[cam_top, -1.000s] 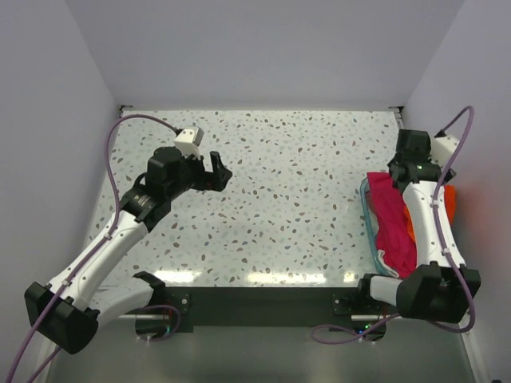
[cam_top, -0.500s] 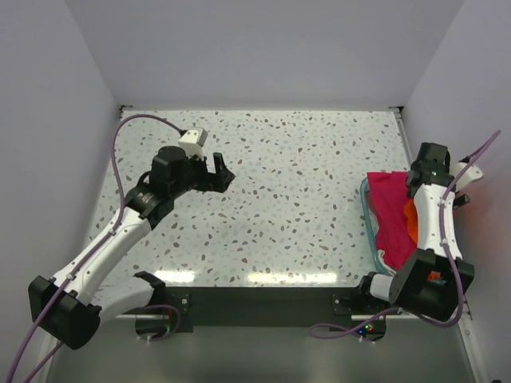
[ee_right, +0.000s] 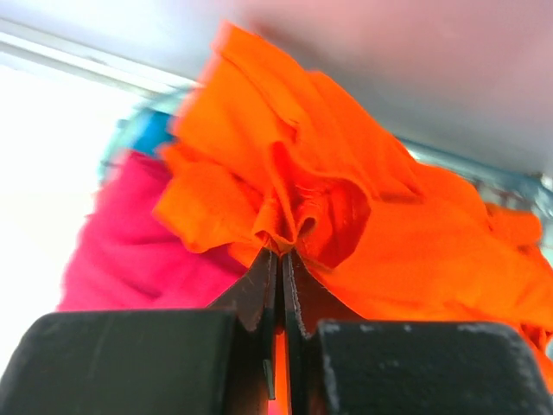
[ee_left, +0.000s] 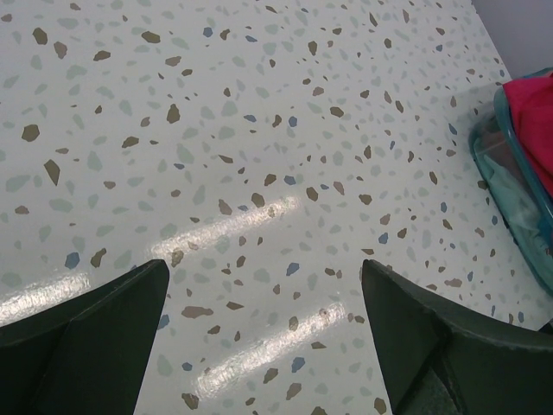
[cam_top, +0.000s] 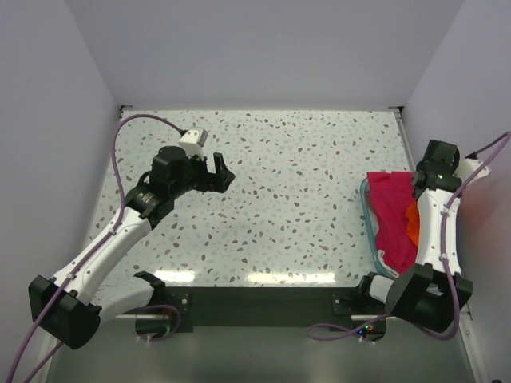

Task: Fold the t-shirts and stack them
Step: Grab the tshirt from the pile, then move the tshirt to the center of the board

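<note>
A bright orange t-shirt [ee_right: 371, 164] lies crumpled in the teal bin [cam_top: 369, 223] at the table's right edge, beside a magenta-pink t-shirt [cam_top: 390, 211]. My right gripper [ee_right: 281, 252] is shut on a bunched fold of the orange t-shirt [cam_top: 413, 222], and cloth puckers at its tips. In the right wrist view the magenta-pink t-shirt [ee_right: 130, 251] shows to the left of the fingers. From above, the right gripper [cam_top: 423, 188] is mostly hidden under its own wrist. My left gripper [cam_top: 222, 171] hovers open over the bare table at the left, its jaws [ee_left: 263, 268] wide with nothing between them.
The speckled table [cam_top: 295, 199] is walled on the left, back and right. The right arm stands close to the right wall. In the left wrist view, the teal bin [ee_left: 518, 199] with magenta-pink cloth [ee_left: 531, 108] sits at the far right.
The right gripper has swung toward the right wall over the bin and closed from open onto the orange t-shirt. The left arm shifted slightly and then stayed still.
</note>
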